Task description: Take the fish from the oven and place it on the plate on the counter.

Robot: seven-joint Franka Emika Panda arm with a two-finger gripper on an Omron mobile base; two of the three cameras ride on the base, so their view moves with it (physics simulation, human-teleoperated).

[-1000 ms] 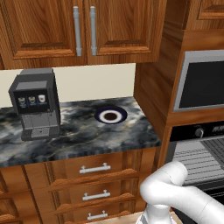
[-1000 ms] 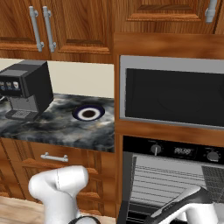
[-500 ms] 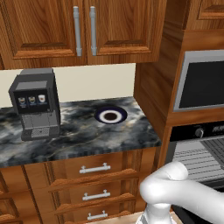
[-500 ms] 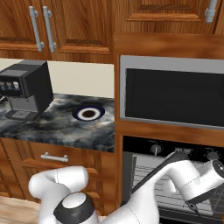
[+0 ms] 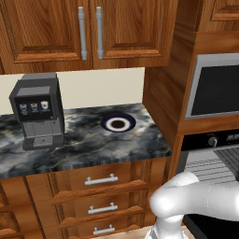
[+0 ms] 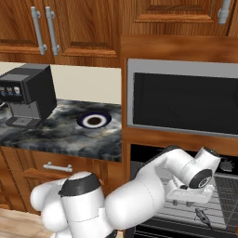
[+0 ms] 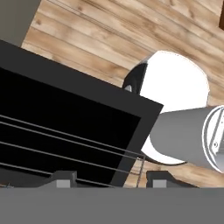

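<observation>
The oven [image 6: 186, 186] filled the lower right of the right base view, door down and wire racks visible; the small dark fish lay on the rack just below the gripper. The counter [image 5: 93, 144] lay mid-left with the plate [image 5: 118, 123] near its right end. The gripper [image 7: 109, 181] showed only fingertips at the frame bottom, apparently parted and holding nothing; risk: fingers snagging a rack on reaching in.

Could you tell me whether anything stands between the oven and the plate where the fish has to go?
Nothing visible lies on the counter between the oven and the plate. The coffee machine stands on the plate's far side. Only the wooden cabinet wall beside the oven rises at the counter's end.
</observation>
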